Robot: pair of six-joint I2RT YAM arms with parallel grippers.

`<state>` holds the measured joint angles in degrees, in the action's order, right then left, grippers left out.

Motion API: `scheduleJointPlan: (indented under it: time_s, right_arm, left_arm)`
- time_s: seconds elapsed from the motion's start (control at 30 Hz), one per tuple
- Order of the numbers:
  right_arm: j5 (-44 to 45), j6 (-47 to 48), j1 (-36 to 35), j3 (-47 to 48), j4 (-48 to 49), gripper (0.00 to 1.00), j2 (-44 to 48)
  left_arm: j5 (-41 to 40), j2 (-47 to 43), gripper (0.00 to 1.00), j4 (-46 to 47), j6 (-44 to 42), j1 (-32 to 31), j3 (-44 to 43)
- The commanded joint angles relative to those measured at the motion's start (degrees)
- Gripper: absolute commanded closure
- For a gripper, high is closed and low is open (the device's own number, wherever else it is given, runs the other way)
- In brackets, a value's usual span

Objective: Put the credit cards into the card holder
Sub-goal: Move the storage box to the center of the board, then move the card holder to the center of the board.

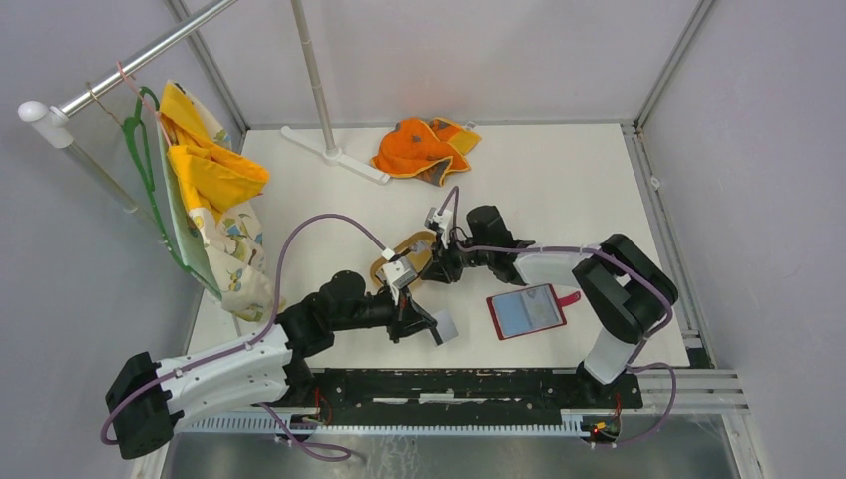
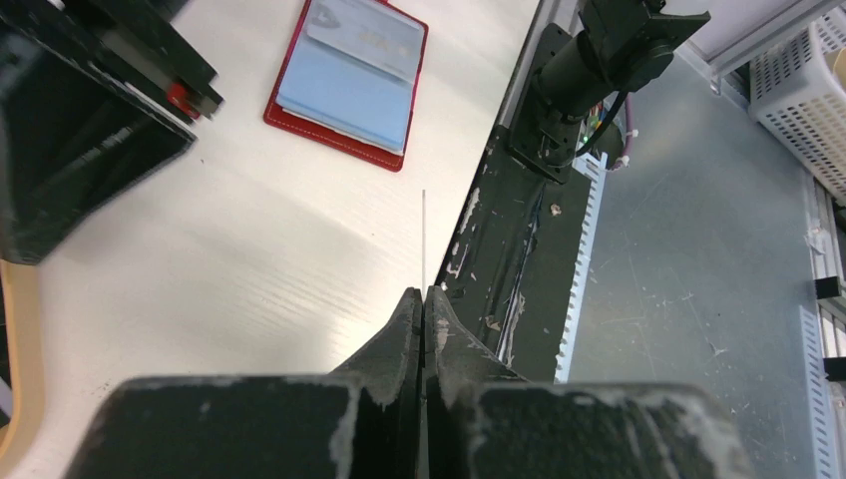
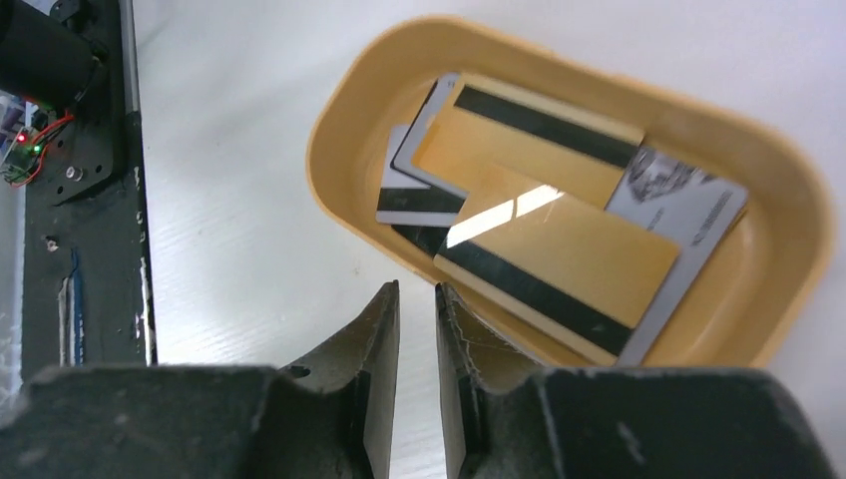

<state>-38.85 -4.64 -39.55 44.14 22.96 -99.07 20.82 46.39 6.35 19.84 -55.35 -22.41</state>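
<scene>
Card (image 2: 423, 235) pinched edge-on in L claw (image 2: 423, 299); R claw (image 3: 417, 294) slightly spread above tray (image 3: 334, 120) w/ cards (image 3: 559, 249).

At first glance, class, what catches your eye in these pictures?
The red card holder lies open on the table, front right. Left of it, the left gripper pinches one card. The right gripper hovers at a tan tray piled with more cards.

Top view: tray (image 1: 414, 242) mostly behind both wrists, contents partly seen. Left wrist view: card (image 2: 423, 239) in left claw (image 2: 423, 294) edge-on, thin line only, face unreadable; card holder (image 2: 344, 100) cut by top edge. Right wrist view: lower cards (image 3: 419, 205) in tray overlapped by upper ones; print on grey card (image 3: 688, 200) blurred.
</scene>
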Motion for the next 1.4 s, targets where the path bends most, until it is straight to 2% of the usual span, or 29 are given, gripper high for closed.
scheduleJointPlan:
  time_s: [0.0, 0.1, 0.23, 0.3, 0.37, 0.43, 0.57, 0.77, 0.9, 1.03, 1.13, 1.23, 1.37]
  right_arm:
    - [-0.17, 12.87, 2.14, 4.68, -8.82, 0.73, 5.65]
    - [-4.28, 24.49, 6.68, 5.19, -19.22, 0.68, 12.54]
    - [-8.95, 43.45, 12.35, 6.86, -40.79, 0.59, 19.83]
    - [-8.20, 47.77, 13.41, 4.88, -45.78, 0.54, 23.83]
    - [-7.58, 51.61, 13.76, 2.25, -48.93, 0.48, 27.10]
    - [-7.29, 53.66, 14.27, -0.05, -50.12, 0.37, 30.53]
    - [-11.87, 56.38, 14.86, -2.85, -50.71, 0.22, 33.11]
    - [-22.75, 60.10, 14.71, -2.62, -56.21, 0.19, 28.28]
    - [-26.98, 57.48, 13.25, -3.26, -54.85, 0.20, 26.82]
    - [-24.99, 46.70, 10.18, -6.01, -44.28, 0.24, 27.28]
    - [-24.95, 43.40, 9.00, -6.26, -42.42, 0.28, 26.29]
    - [-24.52, 41.99, 8.14, -5.79, -42.18, 0.44, 25.05]
    - [-24.93, 41.63, 8.09, -4.56, -43.60, 0.78, 24.32]
  left_arm:
    - [0.58, -0.26, 0.98, 5.27, 2.67, 0.09, 0.57]
    - [0.92, 1.03, 0.98, 7.05, 2.31, 0.07, 0.66]
    - [1.81, 4.48, 0.98, 9.30, 0.87, 0.10, -0.82]
    - [2.58, 7.07, 0.98, 10.45, -0.01, 0.07, -2.05]
    - [3.35, 10.11, 0.98, 11.17, -0.92, 0.09, -3.60]
    - [4.09, 13.75, 0.98, 11.16, -2.10, 0.07, -5.40]
    - [3.60, 18.50, 0.98, 11.14, -4.23, 0.15, -7.43]
    - [3.83, 21.59, 0.98, 13.32, -4.53, 0.07, -8.26]
    - [4.41, 22.36, 0.98, 14.78, -4.39, 0.13, -8.85]
    - [5.78, 23.03, 0.98, 15.26, -5.17, 0.08, -10.26]
    - [5.90, 23.21, 0.98, 15.18, -5.93, 0.14, -11.32]
    - [6.23, 23.45, 0.98, 14.88, -6.51, 0.10, -12.40]
    - [5.98, 23.27, 0.98, 14.42, -6.88, 0.08, -12.83]
